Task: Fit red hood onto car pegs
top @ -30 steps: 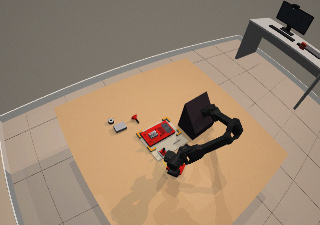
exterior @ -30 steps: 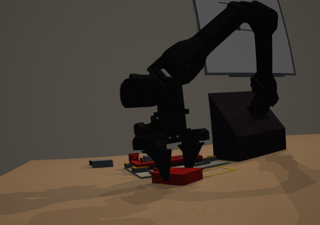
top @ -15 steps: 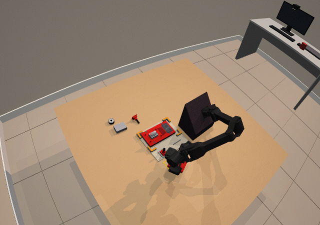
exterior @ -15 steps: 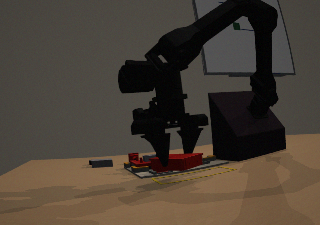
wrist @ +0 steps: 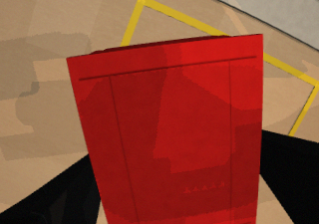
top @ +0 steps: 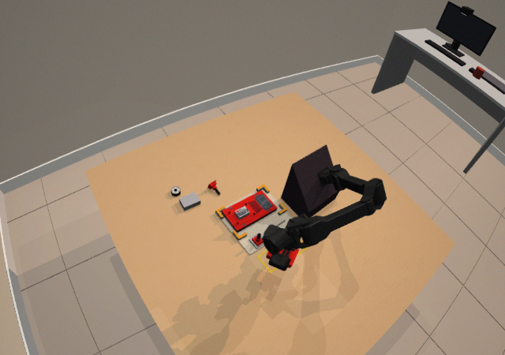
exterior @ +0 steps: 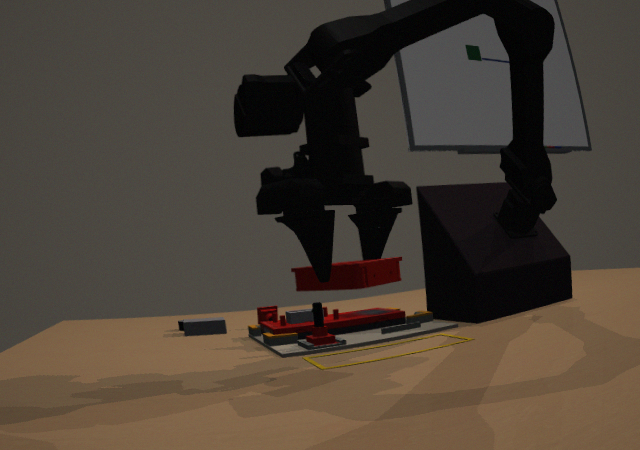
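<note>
Now the red hood, a flat-roofed shell scored with thin panel lines, is clamped between the gripper fingers and held clear above the table, near the chassis.

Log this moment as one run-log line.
phase: transport | gripper: shut on hood | hood: lifted off table, above yellow outline | chassis: in jig, uncovered

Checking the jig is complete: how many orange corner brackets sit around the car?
4, one at each corner of the car: far bracket, left bracket, near bracket, right bracket. None seems hidden in the top view.
</note>
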{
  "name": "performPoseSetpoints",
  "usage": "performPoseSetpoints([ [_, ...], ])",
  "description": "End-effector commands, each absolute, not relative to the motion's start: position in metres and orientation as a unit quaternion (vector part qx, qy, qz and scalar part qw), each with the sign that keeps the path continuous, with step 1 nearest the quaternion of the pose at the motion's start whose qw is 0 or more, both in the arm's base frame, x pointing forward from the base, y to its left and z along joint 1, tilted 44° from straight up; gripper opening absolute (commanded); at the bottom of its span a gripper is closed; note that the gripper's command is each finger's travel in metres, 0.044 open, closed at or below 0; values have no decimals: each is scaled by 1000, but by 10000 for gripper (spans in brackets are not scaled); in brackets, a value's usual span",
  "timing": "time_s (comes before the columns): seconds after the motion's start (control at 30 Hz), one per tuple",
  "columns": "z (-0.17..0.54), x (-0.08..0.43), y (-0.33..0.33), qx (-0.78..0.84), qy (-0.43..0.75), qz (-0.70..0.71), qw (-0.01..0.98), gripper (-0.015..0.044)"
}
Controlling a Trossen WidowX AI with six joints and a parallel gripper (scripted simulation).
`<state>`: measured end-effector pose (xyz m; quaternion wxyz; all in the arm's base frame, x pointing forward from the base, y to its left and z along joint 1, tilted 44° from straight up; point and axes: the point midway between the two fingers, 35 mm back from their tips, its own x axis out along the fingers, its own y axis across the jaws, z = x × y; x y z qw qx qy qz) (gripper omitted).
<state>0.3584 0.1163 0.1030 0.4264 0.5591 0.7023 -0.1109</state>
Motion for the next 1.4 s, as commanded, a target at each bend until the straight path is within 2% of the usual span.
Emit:
performPoseSetpoints([
  [0.0, 112, 359, 111, 561, 700, -106, 429, 0],
  [1.37, 6, 369, -5, 398, 700, 102, 585, 0],
])
